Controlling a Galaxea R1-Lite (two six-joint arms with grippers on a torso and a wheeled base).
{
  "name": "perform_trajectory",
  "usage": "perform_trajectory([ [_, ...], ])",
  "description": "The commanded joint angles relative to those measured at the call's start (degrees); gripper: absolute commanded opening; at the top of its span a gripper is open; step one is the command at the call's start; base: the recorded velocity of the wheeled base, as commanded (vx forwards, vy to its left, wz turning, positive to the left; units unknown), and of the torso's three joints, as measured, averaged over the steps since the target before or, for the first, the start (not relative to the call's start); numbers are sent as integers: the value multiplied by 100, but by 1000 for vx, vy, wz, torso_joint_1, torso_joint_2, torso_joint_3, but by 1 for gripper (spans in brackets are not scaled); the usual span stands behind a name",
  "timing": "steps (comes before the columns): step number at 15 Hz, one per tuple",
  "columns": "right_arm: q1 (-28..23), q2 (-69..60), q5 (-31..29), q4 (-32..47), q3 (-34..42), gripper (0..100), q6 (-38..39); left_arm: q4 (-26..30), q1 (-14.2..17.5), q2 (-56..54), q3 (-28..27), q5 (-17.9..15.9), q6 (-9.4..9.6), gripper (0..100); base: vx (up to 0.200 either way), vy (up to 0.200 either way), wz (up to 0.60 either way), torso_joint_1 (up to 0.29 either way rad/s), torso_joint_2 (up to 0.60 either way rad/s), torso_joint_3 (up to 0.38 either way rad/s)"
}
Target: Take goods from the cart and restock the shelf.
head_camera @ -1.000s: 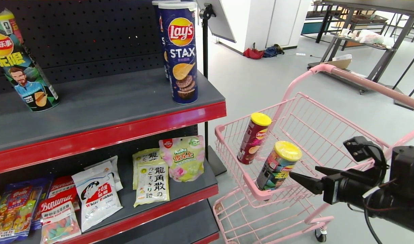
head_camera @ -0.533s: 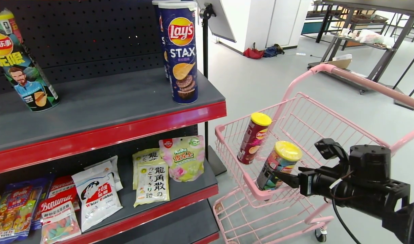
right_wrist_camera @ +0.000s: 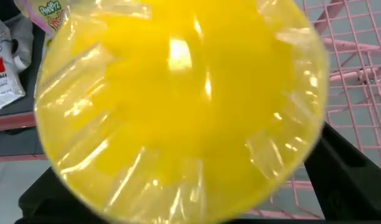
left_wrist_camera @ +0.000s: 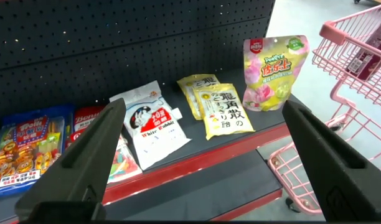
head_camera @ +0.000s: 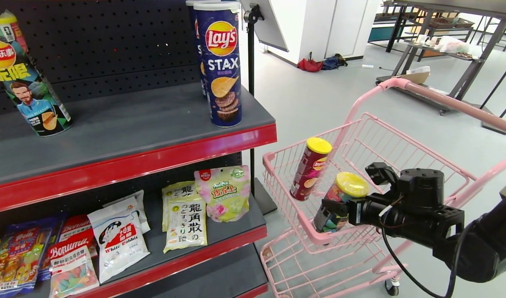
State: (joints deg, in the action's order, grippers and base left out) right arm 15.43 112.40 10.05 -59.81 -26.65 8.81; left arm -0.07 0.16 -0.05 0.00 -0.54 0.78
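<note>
Chip can [head_camera: 334, 215]: long axis tilted, yellow lid [head_camera: 352, 184] up, base at cart [head_camera: 277, 182] front wall, red can [head_camera: 310, 169] near
Right gripper [head_camera: 333, 207]: at can, still open
Left gripper [left_wrist_camera: 203, 104]: spread wide

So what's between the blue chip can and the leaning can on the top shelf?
Nothing. The head view shows bare grey shelf between the blue chip can and the leaning can.
</note>
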Motion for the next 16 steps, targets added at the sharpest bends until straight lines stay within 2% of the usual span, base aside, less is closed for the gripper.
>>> perform_trajectory([
  [1,12,116,6,-5,-69,100,-2,-1,2,5,0,1,1,100,0,0,0,0,0,0],
  [3,12,186,6,-5,-130,100,-2,-1,2,5,0,1,10,100,0,0,0,0,0,0],
  [4,12,239,-3,-31,-183,0,-2,-1,2,5,0,1,10,100,0,0,0,0,0,0],
  [12,30,327,-3,-145,-271,0,-38,-1,2,5,0,1,10,100,0,0,0,0,0,0],
  [16,100,-825,-337,356,-772,0,-222,-1,2,5,0,1,10,100,0,0,0,0,0,0],
])
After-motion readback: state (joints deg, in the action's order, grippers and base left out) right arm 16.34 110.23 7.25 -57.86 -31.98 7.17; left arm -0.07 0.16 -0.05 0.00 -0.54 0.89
